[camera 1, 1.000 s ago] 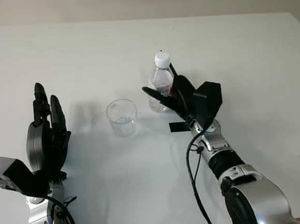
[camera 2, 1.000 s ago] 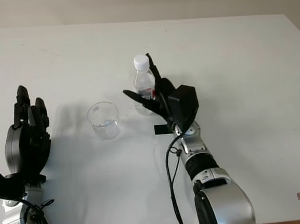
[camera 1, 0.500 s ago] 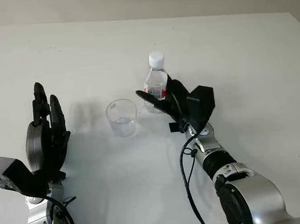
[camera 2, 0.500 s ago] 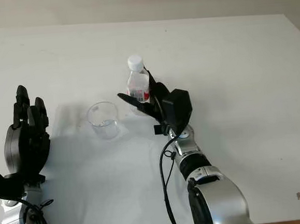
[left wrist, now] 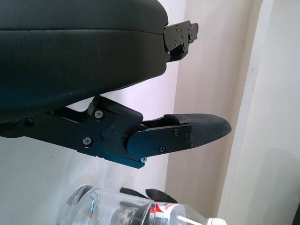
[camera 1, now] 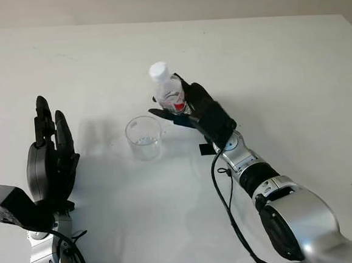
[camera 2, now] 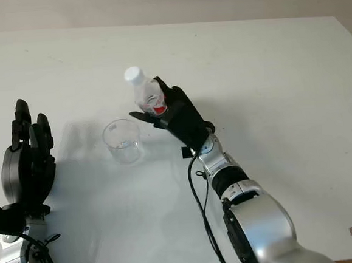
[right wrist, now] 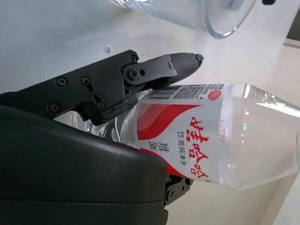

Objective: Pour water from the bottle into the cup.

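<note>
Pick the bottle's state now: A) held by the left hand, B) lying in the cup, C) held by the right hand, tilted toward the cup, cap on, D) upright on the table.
C: the right hand grips the bottle, leaned toward the cup, white cap on.

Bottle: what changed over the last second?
The right hand shut on the bottle, lifted it off the table, carried it toward the cup and tipped its capped top toward the cup. The cup stayed in place; the left hand is still open and raised beside it.
</note>
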You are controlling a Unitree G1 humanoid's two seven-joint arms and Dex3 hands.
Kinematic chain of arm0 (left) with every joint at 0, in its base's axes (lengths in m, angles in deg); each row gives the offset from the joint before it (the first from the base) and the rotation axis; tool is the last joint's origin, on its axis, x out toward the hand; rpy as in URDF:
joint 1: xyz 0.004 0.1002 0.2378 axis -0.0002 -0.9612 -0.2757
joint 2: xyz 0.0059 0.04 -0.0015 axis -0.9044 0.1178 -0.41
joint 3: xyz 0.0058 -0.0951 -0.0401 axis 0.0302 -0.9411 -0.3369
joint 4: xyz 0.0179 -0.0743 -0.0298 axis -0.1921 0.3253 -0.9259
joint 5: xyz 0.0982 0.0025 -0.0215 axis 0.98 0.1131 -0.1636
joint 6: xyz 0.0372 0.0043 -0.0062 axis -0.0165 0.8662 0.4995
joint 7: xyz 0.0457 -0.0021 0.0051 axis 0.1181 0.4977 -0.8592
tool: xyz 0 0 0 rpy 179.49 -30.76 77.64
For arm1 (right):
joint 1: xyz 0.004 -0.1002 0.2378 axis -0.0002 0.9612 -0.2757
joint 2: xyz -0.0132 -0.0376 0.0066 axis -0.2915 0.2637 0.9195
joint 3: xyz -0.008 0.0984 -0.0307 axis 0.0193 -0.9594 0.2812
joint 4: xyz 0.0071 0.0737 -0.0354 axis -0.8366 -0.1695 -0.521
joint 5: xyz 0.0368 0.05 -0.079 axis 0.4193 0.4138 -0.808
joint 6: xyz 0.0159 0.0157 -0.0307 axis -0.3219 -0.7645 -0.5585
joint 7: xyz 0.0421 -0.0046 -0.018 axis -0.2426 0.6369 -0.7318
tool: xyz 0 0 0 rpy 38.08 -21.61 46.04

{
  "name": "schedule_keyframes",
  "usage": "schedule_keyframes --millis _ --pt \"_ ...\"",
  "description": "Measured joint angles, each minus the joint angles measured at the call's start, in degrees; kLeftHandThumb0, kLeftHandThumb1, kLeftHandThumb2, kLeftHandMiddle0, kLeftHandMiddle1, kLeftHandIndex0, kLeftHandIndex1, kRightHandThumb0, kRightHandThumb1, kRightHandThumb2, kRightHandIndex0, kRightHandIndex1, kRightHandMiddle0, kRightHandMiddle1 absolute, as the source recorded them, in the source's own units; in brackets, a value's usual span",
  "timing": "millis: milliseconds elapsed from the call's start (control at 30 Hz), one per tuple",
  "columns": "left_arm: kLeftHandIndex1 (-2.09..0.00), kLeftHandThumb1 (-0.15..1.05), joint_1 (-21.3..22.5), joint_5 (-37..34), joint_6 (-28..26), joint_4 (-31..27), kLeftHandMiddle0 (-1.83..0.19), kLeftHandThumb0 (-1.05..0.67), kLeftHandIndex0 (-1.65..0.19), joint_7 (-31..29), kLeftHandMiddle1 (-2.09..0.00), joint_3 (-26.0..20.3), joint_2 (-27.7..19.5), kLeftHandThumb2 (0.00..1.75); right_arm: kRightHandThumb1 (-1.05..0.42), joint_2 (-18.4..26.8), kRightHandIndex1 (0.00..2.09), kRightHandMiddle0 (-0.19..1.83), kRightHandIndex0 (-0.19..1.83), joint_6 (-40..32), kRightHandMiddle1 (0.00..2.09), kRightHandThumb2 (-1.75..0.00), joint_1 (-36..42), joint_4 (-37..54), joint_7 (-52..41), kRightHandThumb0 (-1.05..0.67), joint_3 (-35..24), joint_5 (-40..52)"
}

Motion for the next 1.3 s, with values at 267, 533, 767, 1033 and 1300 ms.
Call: schedule_keyframes --millis 267,533,767,1033,1300 --pt "-0.05 1.05 0.0 0.1 0.2 0.2 0.18 -0.71 0.18 0.0 -0.05 -0.4 -0.2 0.51 -1.05 -0.8 2.09 1.08 1.38 -1.9 2.09 -0.51 -0.1 -1.0 1.3 -0.40 -3.3 4.4" --pt "-0.05 1.05 0.0 0.2 0.3 0.2 0.18 -0.72 0.18 0.1 -0.05 -0.5 -0.3 0.50 -1.05 3.6 2.09 0.71 1.13 -1.9 2.09 -0.47 -1.4 -1.8 6.1 -0.31 -3.3 2.0" --pt "-0.05 1.05 0.0 0.3 0.4 0.0 0.18 -0.71 0.18 0.3 -0.05 -0.3 -0.3 0.51 -1.05 8.9 2.09 0.63 1.00 -0.6 2.09 -0.37 -5.8 -1.8 15.3 -0.35 3.7 -8.8" --pt "-0.05 1.05 0.1 0.3 0.0 -0.5 0.18 -0.72 0.18 0.7 -0.05 -0.1 -0.3 0.51 -1.05 12.2 2.09 0.70 0.99 2.8 2.09 -0.24 -8.9 -1.3 26.6 -0.39 16.4 -24.5" --pt "-0.06 1.05 0.3 0.5 -0.1 -0.5 0.17 -0.73 0.17 1.3 -0.06 0.2 -0.2 0.52 -1.05 13.0 2.09 0.74 1.01 2.8 2.09 -0.26 -11.4 -0.9 34.3 -0.43 25.6 -34.2"
